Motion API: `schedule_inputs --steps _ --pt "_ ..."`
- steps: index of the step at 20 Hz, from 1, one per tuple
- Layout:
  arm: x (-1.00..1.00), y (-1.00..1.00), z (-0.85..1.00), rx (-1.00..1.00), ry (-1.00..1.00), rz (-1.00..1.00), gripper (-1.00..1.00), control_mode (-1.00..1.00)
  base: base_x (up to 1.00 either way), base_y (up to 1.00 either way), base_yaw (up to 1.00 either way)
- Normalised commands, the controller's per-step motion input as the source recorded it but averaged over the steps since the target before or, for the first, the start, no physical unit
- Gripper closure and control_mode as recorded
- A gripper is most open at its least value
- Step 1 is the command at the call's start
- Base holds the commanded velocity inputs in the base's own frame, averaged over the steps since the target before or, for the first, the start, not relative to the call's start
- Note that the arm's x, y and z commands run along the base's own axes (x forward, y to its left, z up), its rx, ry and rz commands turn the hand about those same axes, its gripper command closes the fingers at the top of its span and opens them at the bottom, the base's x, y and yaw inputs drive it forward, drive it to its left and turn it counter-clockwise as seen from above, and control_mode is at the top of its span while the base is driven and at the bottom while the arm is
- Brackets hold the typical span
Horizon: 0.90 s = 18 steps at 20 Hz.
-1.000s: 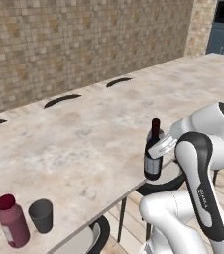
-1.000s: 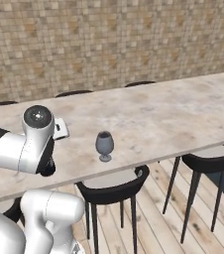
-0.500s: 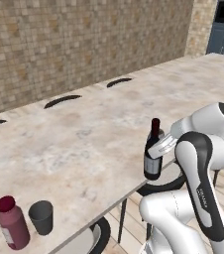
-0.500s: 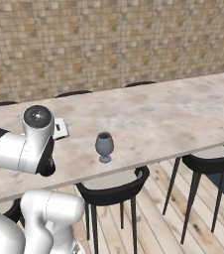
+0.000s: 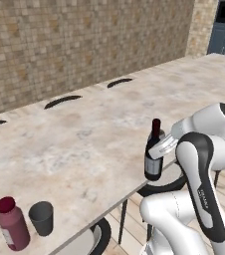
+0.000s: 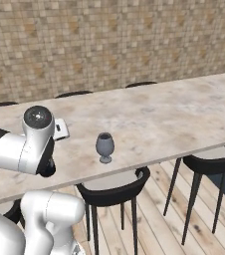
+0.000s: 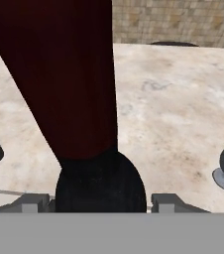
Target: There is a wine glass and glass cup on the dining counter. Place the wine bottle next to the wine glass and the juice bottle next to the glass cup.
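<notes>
Your wine bottle (image 5: 154,157) stands upright at the near edge of the bench (image 5: 84,144), its body between the fingers of your end effector (image 7: 101,201), which is closed on it. The wine glass (image 6: 104,147) stands well apart to the bottle's right, near the same edge. Far to the left, the juice bottle (image 5: 12,224) sits just beside the glass cup (image 5: 41,217).

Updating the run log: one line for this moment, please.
claw: around wine bottle | bottle: upright on dining counter | wine glass: apart | juice bottle: beside glass cup
</notes>
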Motion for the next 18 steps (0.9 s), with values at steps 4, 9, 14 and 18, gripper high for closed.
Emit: schedule_inputs --steps 4,9,14,18 --pt "0.00 0.00 0.00 0.00 0.00 0.00 1.00 1.00 0.05 -0.03 0.00" --pt "0.07 -0.01 0.00 0.00 0.00 -0.02 1.00 -1.00 0.11 0.00 -0.03" --pt "0.36 -0.13 0.00 0.00 0.00 -0.10 1.00 -1.00 0.00 0.00 0.00" --pt "0.51 -0.17 -0.02 0.00 0.03 -0.08 1.00 -1.00 0.00 0.00 0.00"
